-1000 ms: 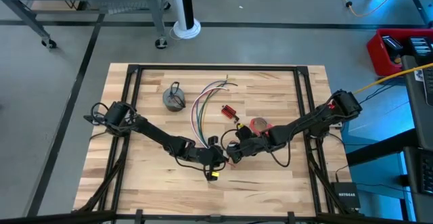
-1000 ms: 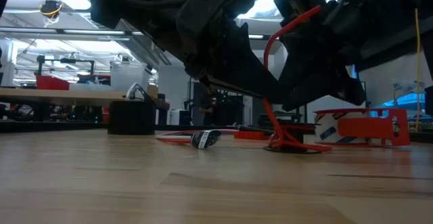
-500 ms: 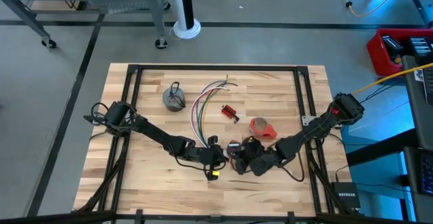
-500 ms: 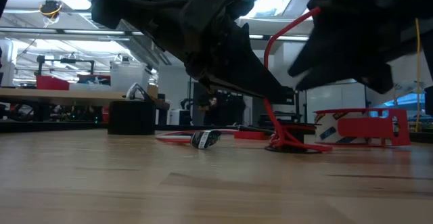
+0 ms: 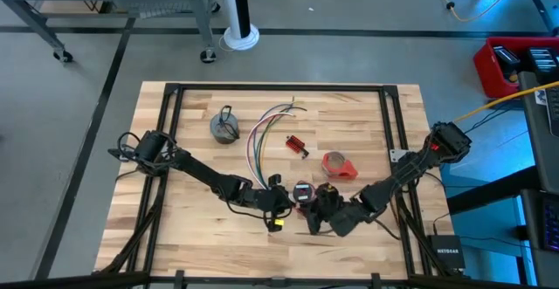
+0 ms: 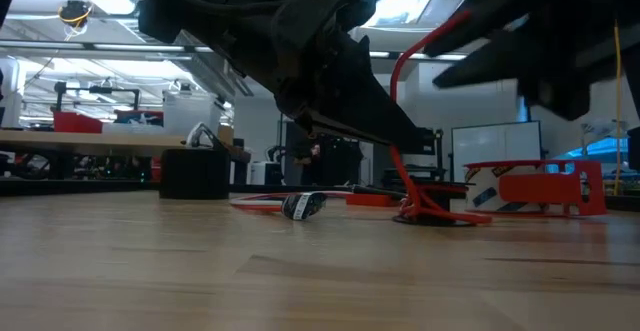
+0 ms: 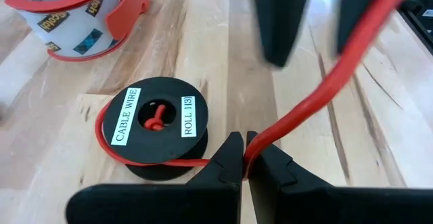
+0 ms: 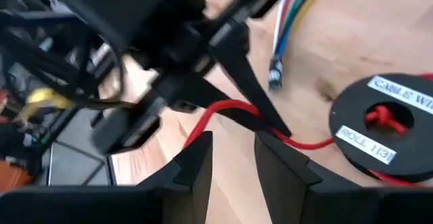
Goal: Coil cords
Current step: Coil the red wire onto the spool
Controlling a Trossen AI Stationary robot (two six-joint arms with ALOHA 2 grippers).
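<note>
From above, the wooden bench (image 5: 175,228) carried a grey coil (image 5: 224,128), fanned coloured wires (image 5: 258,141), a tape roll (image 5: 337,164) and a black spool (image 5: 303,190). In the left wrist view, the left gripper (image 7: 244,158) fingers were clenched on the spool's red wire (image 7: 318,92). In the right wrist view, the right gripper (image 8: 233,158) fingers stood released, nearby.

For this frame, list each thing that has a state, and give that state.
left gripper: shut on the red wire
right gripper: open, holding nothing, near the red wire
red wire: partly unwound, running from the spool up through the left gripper
cable wire spool: flat on the table
coloured wire bundle: loose, uncoiled
grey coil: coiled
tape roll: resting on the table, untouched
</note>
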